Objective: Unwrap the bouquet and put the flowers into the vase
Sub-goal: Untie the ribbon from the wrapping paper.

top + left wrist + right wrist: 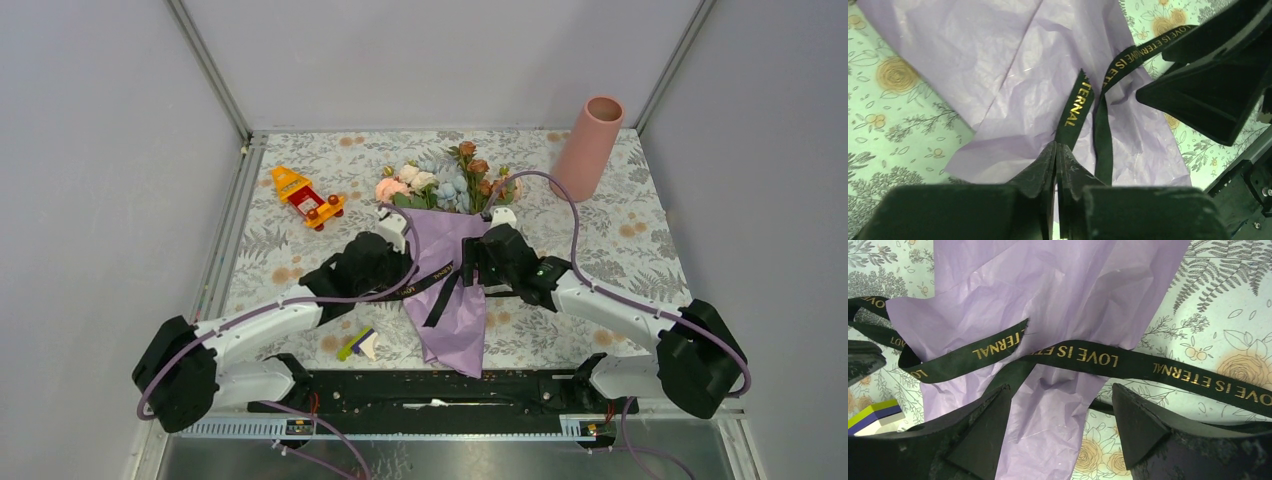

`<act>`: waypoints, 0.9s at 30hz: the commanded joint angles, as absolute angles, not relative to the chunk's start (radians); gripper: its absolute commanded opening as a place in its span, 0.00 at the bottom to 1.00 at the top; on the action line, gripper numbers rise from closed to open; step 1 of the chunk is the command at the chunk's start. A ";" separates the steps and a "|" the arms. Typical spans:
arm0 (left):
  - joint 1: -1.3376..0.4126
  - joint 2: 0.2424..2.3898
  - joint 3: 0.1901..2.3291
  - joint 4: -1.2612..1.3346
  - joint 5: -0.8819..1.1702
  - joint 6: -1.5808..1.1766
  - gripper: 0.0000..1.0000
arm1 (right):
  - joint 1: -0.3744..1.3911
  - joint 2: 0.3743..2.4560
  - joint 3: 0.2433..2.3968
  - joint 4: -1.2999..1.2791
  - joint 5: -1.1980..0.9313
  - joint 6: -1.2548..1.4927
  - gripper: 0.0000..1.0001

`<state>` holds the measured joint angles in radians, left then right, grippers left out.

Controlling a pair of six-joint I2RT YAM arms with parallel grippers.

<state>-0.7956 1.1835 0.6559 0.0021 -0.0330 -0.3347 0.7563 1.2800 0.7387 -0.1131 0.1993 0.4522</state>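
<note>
At the table's (640, 250) centre, left gripper nearly shut but empty above the ribbon tail (1075, 107), left of the bouquet (450, 240) lying far-to-near; right gripper (1062, 387) agape.

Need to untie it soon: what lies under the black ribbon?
The black ribbon crosses crinkled purple paper, its loops trailing over the floral tablecloth. Anything wrapped inside that paper is covered and cannot be seen.
</note>
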 commanded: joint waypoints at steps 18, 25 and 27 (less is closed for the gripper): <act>-0.758 1.279 0.621 0.128 0.098 -0.325 0.55 | 0.868 1.456 0.809 -0.063 0.248 0.715 0.66; -0.773 1.368 0.699 0.139 0.110 -0.261 0.57 | 0.868 1.433 0.811 -0.051 0.240 0.730 0.66; -0.772 1.405 0.721 0.136 0.106 -0.252 0.57 | 0.868 1.435 0.815 -0.052 0.242 0.730 0.66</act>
<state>-0.7689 1.3575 0.6472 0.0746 0.0845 -0.3000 0.8604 1.4521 0.7753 -0.0757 0.2199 0.7059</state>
